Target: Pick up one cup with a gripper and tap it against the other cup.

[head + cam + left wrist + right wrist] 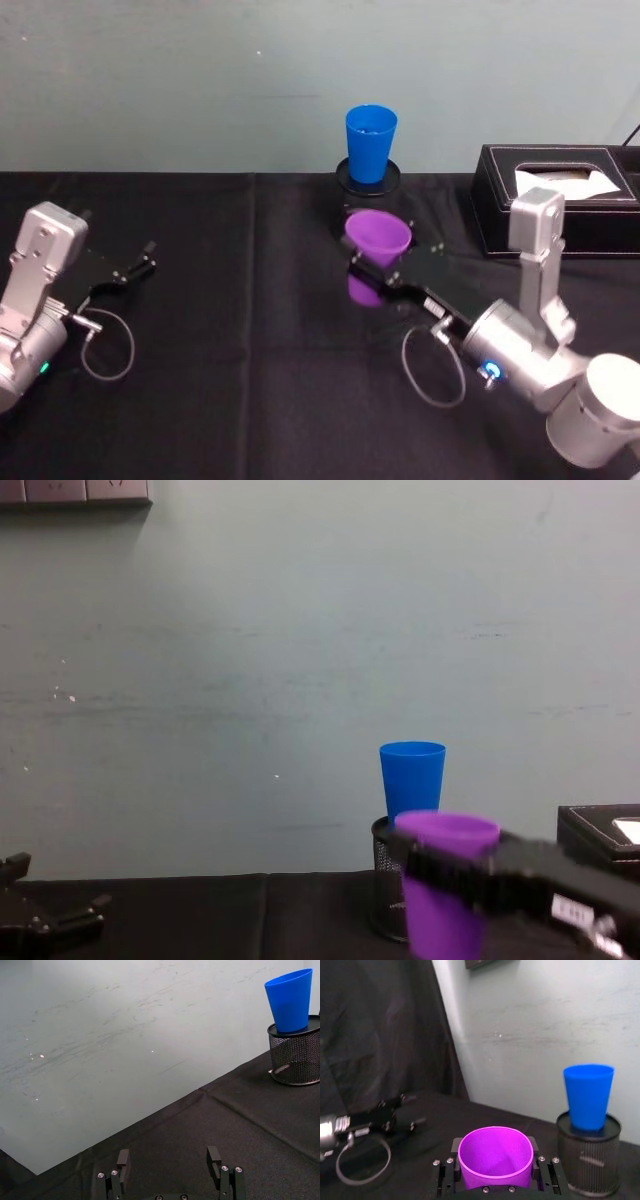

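My right gripper (376, 262) is shut on the purple cup (377, 238), holding it upright just above the black table, its fingers (542, 1172) clamping both sides. The purple cup (494, 1152) (445, 895) hangs a little in front of the blue cup (370, 143). That blue cup (588, 1096) (412, 779) (290, 1001) stands upright on top of a black wire-mesh pen holder (589, 1157) near the back wall. The two cups are apart. Far to the left, my left gripper (143, 262) (169, 1160) rests low over the table, open and empty.
A black tissue box (555, 197) with white tissue sits at the back right, close to my right arm. The mesh holder (296, 1057) stands at the table's rear edge against the pale wall. Cable loops (432, 365) hang from both wrists.
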`<action>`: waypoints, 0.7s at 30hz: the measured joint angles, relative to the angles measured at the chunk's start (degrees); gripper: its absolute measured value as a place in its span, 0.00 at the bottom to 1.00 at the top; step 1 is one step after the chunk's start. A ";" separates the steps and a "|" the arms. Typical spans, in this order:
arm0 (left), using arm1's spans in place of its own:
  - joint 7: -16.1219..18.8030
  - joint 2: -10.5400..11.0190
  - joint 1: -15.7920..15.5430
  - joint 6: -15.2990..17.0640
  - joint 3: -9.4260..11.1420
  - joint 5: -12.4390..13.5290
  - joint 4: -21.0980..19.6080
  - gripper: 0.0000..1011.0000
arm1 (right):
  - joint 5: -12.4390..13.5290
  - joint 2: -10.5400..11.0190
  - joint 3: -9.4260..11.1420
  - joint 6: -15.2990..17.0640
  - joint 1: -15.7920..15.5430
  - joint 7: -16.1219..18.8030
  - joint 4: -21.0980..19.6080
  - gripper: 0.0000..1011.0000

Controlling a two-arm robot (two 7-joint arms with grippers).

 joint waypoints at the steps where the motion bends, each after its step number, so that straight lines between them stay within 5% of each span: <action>1: 0.00 0.00 0.00 0.00 0.00 0.00 0.00 0.99 | -0.31 0.04 -0.14 -0.58 -0.43 0.00 0.04 0.74; 11: 0.00 0.00 0.00 0.00 0.00 0.00 0.00 0.99 | -2.75 -1.32 -0.33 -9.39 -2.28 1.93 7.18 0.74; 21: 0.00 0.00 0.00 0.00 0.00 0.00 0.00 0.99 | -4.21 -3.03 0.11 -12.90 -1.17 3.79 12.80 0.74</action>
